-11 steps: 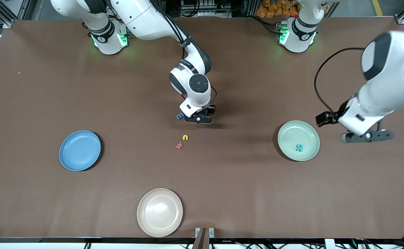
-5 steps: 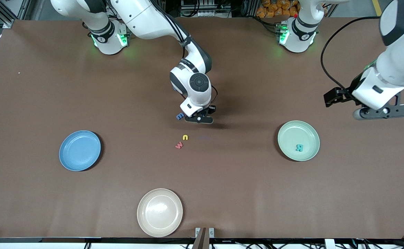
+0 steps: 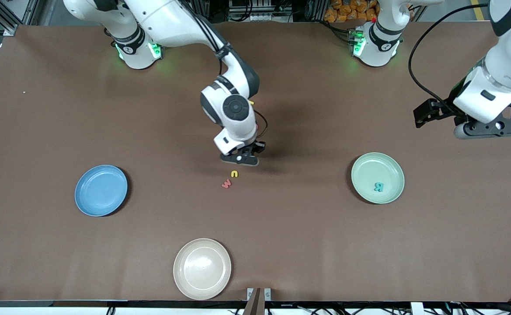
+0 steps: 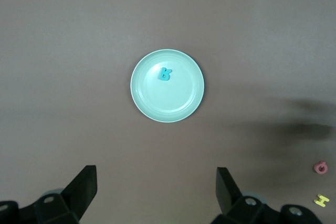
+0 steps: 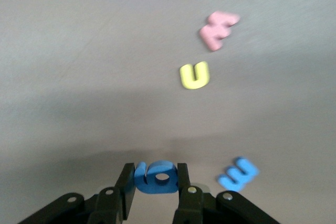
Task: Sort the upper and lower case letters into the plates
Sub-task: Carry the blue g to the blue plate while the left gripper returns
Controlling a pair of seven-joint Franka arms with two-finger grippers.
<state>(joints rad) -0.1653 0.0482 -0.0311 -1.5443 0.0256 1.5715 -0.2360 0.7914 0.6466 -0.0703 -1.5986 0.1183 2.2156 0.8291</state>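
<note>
Right wrist view reveals what the front view hides: right gripper (image 5: 156,182) clamped on a chunky blue rounded letter (image 5: 155,176), beside a blue letter (image 5: 237,173), over the brown tabletop (image 3: 281,227) (yellow u (image 3: 234,173) close by). Left gripper (image 4: 155,190) spread wide, high above the mint green plate (image 4: 149,106) holding a teal R (image 4: 166,74).

Even overhead light; soft arm shadows; right wrist view blurred.

bench (image 3: 281,245): plain brown
plates: sky blue (image 3: 101,190), mint green (image 3: 377,177), beige-cream (image 3: 202,268)
letters: teal R (image 3: 378,187), yellow u (image 3: 234,173), pink w (image 3: 226,183)
</note>
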